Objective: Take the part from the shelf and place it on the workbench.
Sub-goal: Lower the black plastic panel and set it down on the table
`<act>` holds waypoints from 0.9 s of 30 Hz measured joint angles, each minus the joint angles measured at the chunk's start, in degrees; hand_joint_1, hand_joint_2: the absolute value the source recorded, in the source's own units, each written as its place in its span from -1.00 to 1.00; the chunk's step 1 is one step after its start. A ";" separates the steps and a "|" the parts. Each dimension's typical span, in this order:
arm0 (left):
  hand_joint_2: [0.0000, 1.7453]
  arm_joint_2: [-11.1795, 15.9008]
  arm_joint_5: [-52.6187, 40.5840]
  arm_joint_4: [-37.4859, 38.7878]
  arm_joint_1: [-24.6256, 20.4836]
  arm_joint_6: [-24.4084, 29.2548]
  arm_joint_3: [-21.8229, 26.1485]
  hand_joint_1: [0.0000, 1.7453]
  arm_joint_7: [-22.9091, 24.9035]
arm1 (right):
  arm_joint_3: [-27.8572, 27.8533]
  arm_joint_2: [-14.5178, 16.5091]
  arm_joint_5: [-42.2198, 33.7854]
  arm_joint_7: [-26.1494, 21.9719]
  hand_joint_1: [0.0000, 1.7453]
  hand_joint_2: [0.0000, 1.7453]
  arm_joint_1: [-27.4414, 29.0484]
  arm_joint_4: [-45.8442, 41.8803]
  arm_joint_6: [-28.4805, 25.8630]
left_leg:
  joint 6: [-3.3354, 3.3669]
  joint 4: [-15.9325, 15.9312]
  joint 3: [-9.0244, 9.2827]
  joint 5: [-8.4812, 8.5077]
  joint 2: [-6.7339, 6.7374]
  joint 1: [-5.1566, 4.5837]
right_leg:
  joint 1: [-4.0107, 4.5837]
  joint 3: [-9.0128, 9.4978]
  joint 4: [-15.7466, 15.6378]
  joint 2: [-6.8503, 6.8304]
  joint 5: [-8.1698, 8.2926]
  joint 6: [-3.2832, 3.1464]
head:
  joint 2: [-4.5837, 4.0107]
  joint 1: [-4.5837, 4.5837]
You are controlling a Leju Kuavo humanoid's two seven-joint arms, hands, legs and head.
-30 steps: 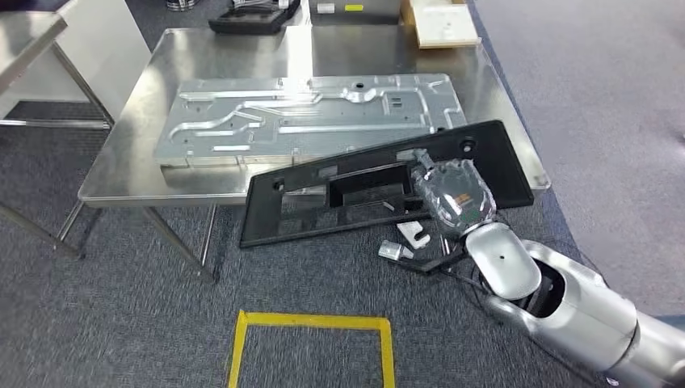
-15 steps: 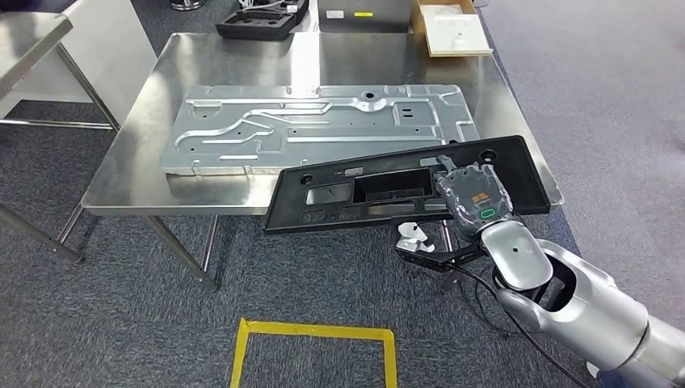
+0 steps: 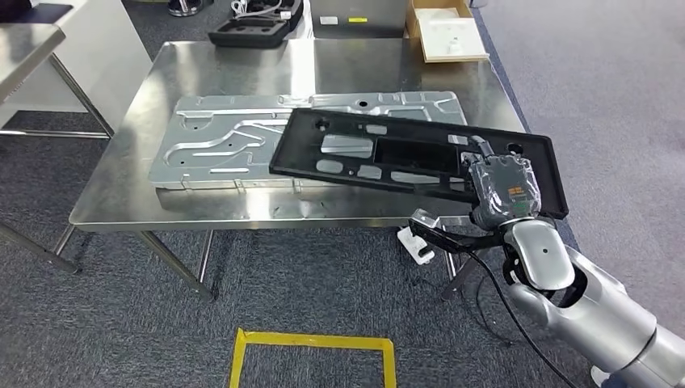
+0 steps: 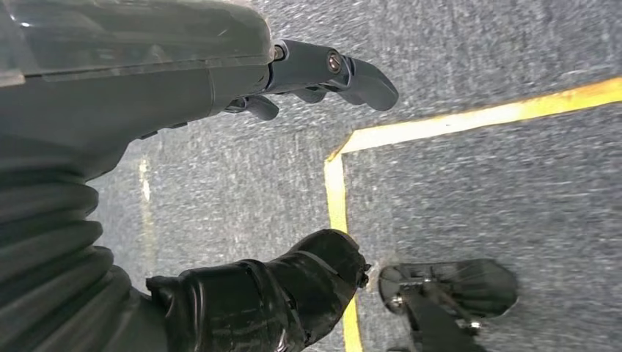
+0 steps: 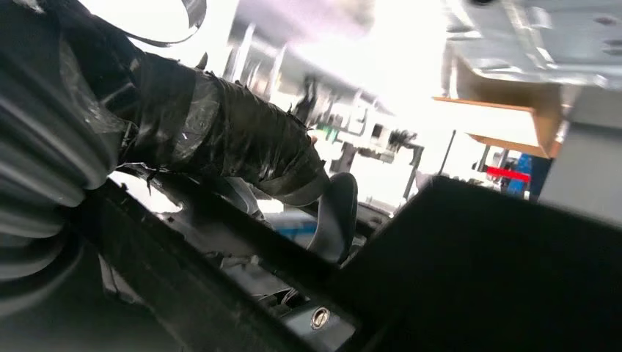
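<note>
Above the steel workbench [image 3: 202, 212]: long black plastic part [image 3: 388, 153] now held tilted in the air across the right half, far end overlapping the stamped metal panel [image 3: 234, 137], near-right end overhanging the bench's front-right corner. One second back, same part hung low past the front edge, mostly over carpet; half a second back, raised to edge level; since then lifted up and swung over the bench. Right hand [image 3: 502, 190] gripping the part's near-right end, fingers wrapped round its rim; right wrist view confirms dark fingers [image 5: 242, 147] curled over the black edge. Left hand [image 4: 242, 183] hanging over grey carpet beside a yellow floor line [image 4: 336, 191], fingers spread apart, nothing held. Containers at the far side of the bench: black moulded tray [image 3: 257, 24] with white cabling in it; cardboard box [image 3: 446, 32] holding a flat white item; grey case [image 3: 355, 14] with a yellow label, contents not discernible. Yellow taped square [image 3: 311, 339] on floor before the bench.
</note>
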 joint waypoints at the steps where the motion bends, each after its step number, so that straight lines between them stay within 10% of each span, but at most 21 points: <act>1: 1.00 0.00 -0.04 0.00 -0.06 -0.02 -0.02 -1.00 -0.04 | -0.78 0.06 -1.24 -0.28 1.00 1.00 0.52 0.15 -1.39 | 0.23 -0.37 0.26 -0.40 -0.02 -0.13 | 0.08 0.00 -0.03 0.01 -0.13 0.27 | 0.00 -0.01; 5: 1.00 -0.04 -0.14 -0.02 -0.21 -0.02 -0.05 -1.00 -0.09 | -3.98 0.33 -7.32 -1.49 1.00 1.00 2.44 0.89 -4.51 | 1.44 -1.35 1.28 -0.64 -0.02 0.31 | -0.12 -1.07 2.59 -0.01 -1.88 1.38 | 0.00 0.19; 8: 1.00 -0.03 -0.20 -0.02 -0.24 0.01 -0.05 -1.00 -0.09 | -5.96 0.58 -11.91 -2.29 1.00 1.00 3.35 1.85 -5.79 | 1.97 -1.45 1.84 -1.16 -0.01 0.40 | -0.42 -7.46 13.46 -0.02 -5.65 2.00 | 0.00 0.38; 10: 1.00 -0.02 -0.22 -0.02 -0.22 0.01 -0.05 -1.00 -0.09 | -6.66 0.80 -15.03 -2.50 1.00 1.00 3.85 2.65 -6.16 | 1.94 -1.40 2.42 -1.72 -0.07 0.42 | -0.69 -10.13 16.20 -0.04 -4.77 2.26 | 0.00 0.38; 14: 1.00 -0.02 -0.26 -0.02 -0.29 -0.06 -0.05 -1.00 -0.10 | -7.10 0.98 -18.17 -2.52 1.00 1.00 3.90 4.27 -5.93 | 1.07 -1.03 3.98 -3.30 -0.26 0.38 | -0.97 -5.31 3.35 -0.20 3.08 2.13 | 0.00 0.38; 20: 1.00 -0.02 -0.25 -0.02 -0.46 -0.01 -0.07 -1.00 -0.11 | -7.26 1.34 -19.79 -2.64 1.00 1.00 3.51 5.97 -4.45 | -0.76 1.33 3.18 -5.41 -0.10 0.30 | -0.80 -3.55 0.70 -0.13 2.49 -0.20 | 0.00 0.19; 24: 1.00 -0.01 -0.24 -0.02 -0.49 0.14 -0.08 -1.00 -0.10 | -7.20 1.66 -20.19 -2.68 1.00 1.00 3.29 6.73 -3.91 | -1.08 15.20 -5.19 -9.86 0.04 0.32 | -0.35 -2.61 0.65 -0.23 1.59 -1.21 | 0.00 0.01; 27: 1.00 -0.01 -0.23 -0.02 -0.22 0.16 -0.09 -1.00 -0.10 | -7.13 1.92 -20.29 -2.67 1.00 1.00 3.28 7.35 -3.78 | -0.05 11.03 -5.24 -4.17 0.02 -0.01 | 0.25 -1.14 0.65 -0.11 0.54 -1.38 | 0.00 0.01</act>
